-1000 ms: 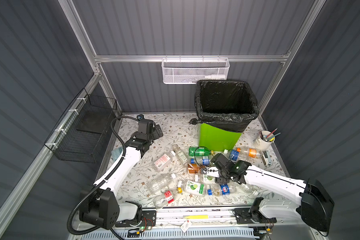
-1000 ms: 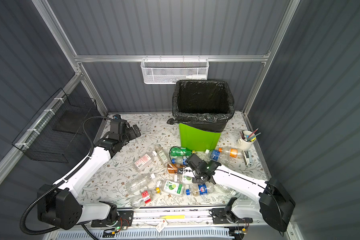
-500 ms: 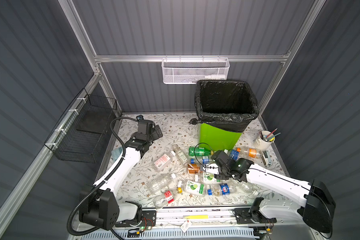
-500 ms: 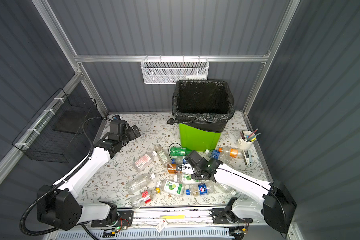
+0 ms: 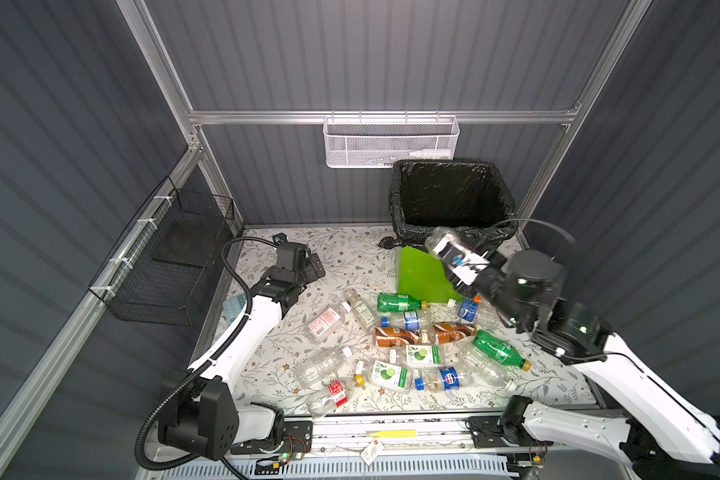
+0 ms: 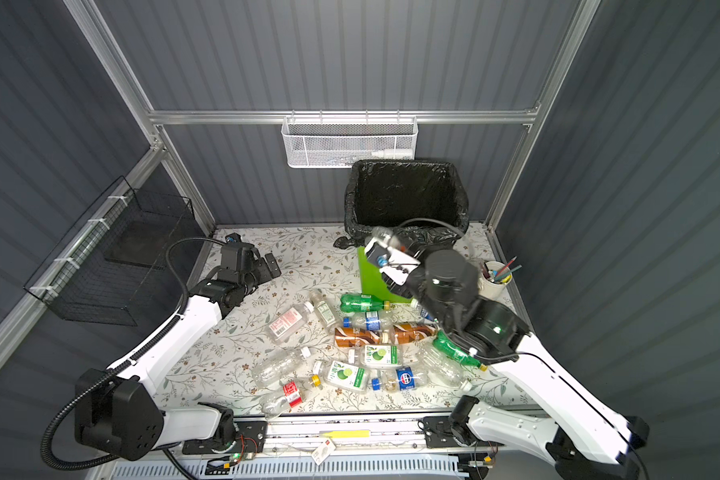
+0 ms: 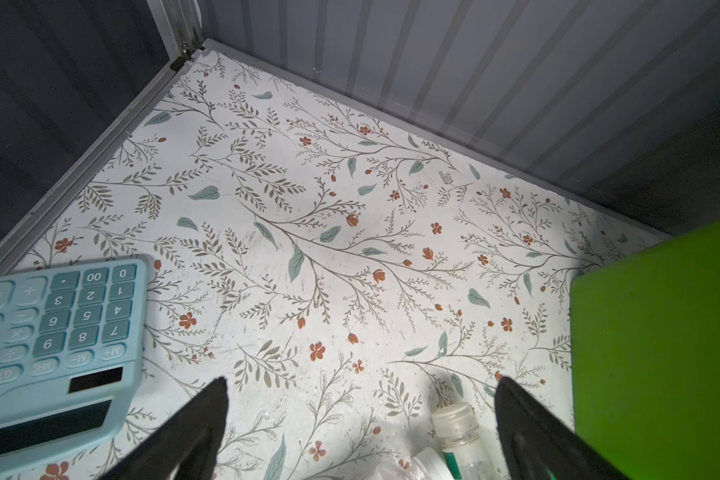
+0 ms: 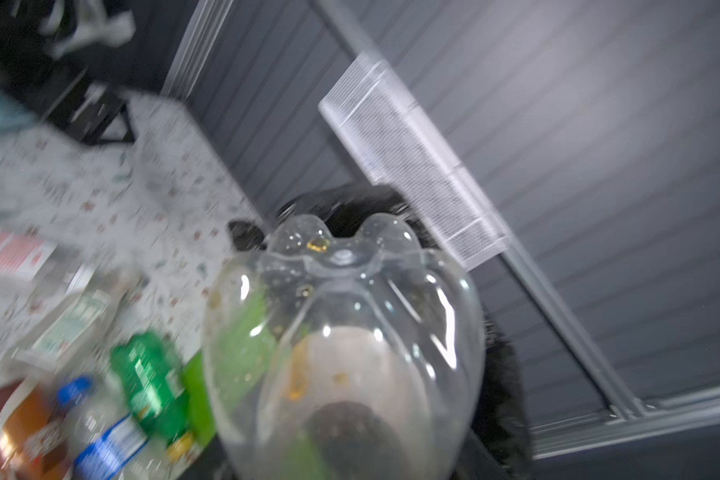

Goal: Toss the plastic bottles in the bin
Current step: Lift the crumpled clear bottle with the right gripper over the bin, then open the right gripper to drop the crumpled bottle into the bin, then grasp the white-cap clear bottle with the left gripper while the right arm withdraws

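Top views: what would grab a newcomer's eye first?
The right gripper holds a clear bottle aloft by the front rim of the green bin with its black bag. Below lies a jumble of bottles on the flowered table. The left gripper hangs open, empty, near the back left.

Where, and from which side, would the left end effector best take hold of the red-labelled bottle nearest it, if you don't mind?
Mid-body, across the label of the red-labelled bottle, coming down from above. It lies on its side with bare table along both long sides, so the open left end effector should fit astride; its cap end crowds a neighbouring bottle.
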Controlling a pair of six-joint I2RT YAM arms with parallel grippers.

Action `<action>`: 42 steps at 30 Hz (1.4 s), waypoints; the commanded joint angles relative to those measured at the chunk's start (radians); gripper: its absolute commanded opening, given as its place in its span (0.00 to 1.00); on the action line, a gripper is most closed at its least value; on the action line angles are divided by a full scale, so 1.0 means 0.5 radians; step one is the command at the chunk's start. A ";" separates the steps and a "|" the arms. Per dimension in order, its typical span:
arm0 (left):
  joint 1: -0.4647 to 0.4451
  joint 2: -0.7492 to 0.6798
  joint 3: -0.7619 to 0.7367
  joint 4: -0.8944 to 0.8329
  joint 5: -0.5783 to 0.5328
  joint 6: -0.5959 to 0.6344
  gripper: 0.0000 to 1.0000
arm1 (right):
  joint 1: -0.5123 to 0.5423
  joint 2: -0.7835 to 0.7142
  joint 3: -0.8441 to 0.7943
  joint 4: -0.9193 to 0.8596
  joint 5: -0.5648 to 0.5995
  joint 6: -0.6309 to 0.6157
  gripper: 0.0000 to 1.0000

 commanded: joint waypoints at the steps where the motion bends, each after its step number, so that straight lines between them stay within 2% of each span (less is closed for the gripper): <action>1: 0.018 0.013 -0.046 -0.018 -0.028 0.065 1.00 | 0.012 -0.085 0.088 0.582 0.068 -0.082 0.50; 6: 0.019 -0.002 -0.094 -0.073 -0.069 0.170 1.00 | 0.009 -0.044 0.169 1.217 -0.019 -0.263 0.54; 8: 0.017 -0.003 -0.105 -0.105 -0.087 0.191 1.00 | -0.003 0.015 0.205 1.363 -0.088 -0.305 0.54; 10: 0.015 0.001 -0.115 -0.133 -0.096 0.198 1.00 | -0.066 0.123 0.298 1.344 -0.110 -0.237 0.53; 13: 0.015 0.014 -0.132 -0.137 -0.071 0.192 1.00 | -0.344 0.320 0.438 1.074 -0.181 0.149 0.53; 15: 0.015 0.035 -0.141 -0.139 -0.040 0.186 1.00 | -0.636 0.523 0.546 0.657 -0.362 0.685 0.53; 17: 0.013 0.058 -0.130 -0.158 -0.010 0.183 1.00 | -0.853 0.749 0.663 0.225 -0.615 1.042 0.55; 18: 0.012 0.069 -0.127 -0.171 0.002 0.188 1.00 | -0.924 0.877 0.772 0.006 -0.707 1.122 0.57; 20: 0.012 0.083 -0.107 -0.201 0.037 0.225 1.00 | -1.012 1.120 1.085 -0.459 -0.731 1.246 0.64; 21: 0.009 0.084 -0.099 -0.221 0.049 0.247 1.00 | -1.040 1.189 1.213 -0.593 -0.721 1.280 0.68; 22: 0.006 0.087 -0.090 -0.244 0.055 0.276 1.00 | -1.052 1.216 1.321 -0.660 -0.682 1.304 0.76; 23: 0.000 0.081 -0.087 -0.254 0.066 0.310 1.00 | -1.052 1.186 1.354 -0.623 -0.635 1.300 0.89; 24: -0.004 0.077 -0.084 -0.268 0.076 0.338 1.00 | -1.054 1.121 1.318 -0.520 -0.610 1.295 0.98; 25: -0.012 0.068 -0.085 -0.275 0.079 0.368 1.00 | -1.053 1.024 1.226 -0.352 -0.577 1.302 0.99; 28: -0.061 0.062 -0.072 -0.316 0.104 0.475 1.00 | -1.054 0.721 0.913 0.103 -0.499 1.320 0.99; 30: -0.121 0.095 -0.035 -0.371 0.110 0.570 1.00 | -1.054 0.595 0.765 0.219 -0.433 1.313 0.99; 35: -0.332 0.351 0.151 -0.633 0.010 0.851 1.00 | -1.113 0.384 0.454 0.228 -0.263 1.295 0.99; 42: -0.359 0.526 0.201 -0.801 0.224 1.061 1.00 | -1.380 0.108 0.068 0.150 -0.303 1.494 0.99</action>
